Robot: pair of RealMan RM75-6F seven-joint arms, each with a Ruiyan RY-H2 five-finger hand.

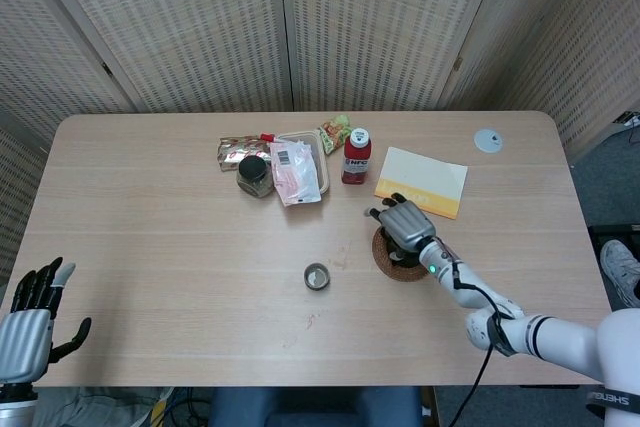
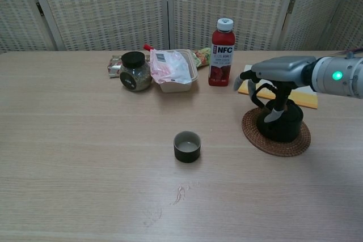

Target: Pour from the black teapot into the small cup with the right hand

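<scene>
The black teapot (image 2: 281, 124) stands on a round woven coaster (image 2: 276, 141) right of centre. My right hand (image 2: 279, 71) lies flat just over its looped handle. The fingers reach left past the handle and the thumb (image 2: 275, 110) points down onto the pot's top; nothing is gripped. In the head view the right hand (image 1: 407, 224) hides most of the pot, and only the coaster (image 1: 391, 260) shows around it. The small dark cup (image 2: 187, 146) (image 1: 317, 276) stands alone to the pot's left. My left hand (image 1: 30, 322) hangs off the table's near left corner, fingers apart and holding nothing.
A red NFC bottle (image 2: 222, 52) stands behind the pot, with a yellow-edged booklet (image 1: 421, 181) to its right. A dark-lidded jar (image 2: 133, 71), a tray with a pink packet (image 2: 172, 68) and snack wrappers sit at the back. A small white disc (image 1: 488, 140) lies far right.
</scene>
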